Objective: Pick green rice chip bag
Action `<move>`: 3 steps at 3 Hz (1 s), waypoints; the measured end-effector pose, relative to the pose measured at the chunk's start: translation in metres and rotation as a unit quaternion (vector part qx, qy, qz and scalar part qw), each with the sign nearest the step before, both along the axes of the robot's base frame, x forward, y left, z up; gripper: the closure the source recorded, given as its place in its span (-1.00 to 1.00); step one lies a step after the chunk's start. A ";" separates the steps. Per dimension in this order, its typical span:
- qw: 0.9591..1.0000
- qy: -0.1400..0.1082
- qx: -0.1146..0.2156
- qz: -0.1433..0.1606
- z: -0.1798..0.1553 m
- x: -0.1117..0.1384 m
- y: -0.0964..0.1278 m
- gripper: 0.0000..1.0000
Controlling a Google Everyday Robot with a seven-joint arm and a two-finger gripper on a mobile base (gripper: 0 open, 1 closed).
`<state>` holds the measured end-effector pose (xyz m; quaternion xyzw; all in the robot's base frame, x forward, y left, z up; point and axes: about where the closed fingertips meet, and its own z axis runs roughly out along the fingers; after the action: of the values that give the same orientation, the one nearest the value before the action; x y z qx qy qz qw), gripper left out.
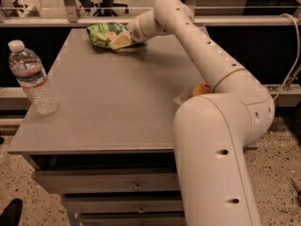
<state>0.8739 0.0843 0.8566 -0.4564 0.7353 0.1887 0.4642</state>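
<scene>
The green rice chip bag (pixel 104 34) is a crinkly bright-green pouch lying at the far edge of the grey table (pixel 113 102), left of centre. My gripper (pixel 121 40) is at the bag's right end, touching or overlapping it, with the white arm (pixel 207 55) reaching across the table from the right. The part of the bag under the gripper is hidden.
A clear water bottle (pixel 32 79) with a white cap stands near the table's left edge. An orange (pixel 201 89) sits at the right edge, partly hidden behind my arm. A railing (pixel 56 22) runs behind the table. Drawers (pixel 136 186) are below the tabletop.
</scene>
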 end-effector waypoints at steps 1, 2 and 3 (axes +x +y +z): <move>1.000 -0.006 0.006 -0.009 0.009 -0.005 -0.009 0.30; 0.999 -0.035 0.019 -0.020 0.034 -0.020 -0.023 0.77; 0.995 -0.081 0.039 -0.035 0.079 -0.051 -0.041 1.00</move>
<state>0.8229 0.0432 0.9359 -0.4256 0.7028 0.1635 0.5460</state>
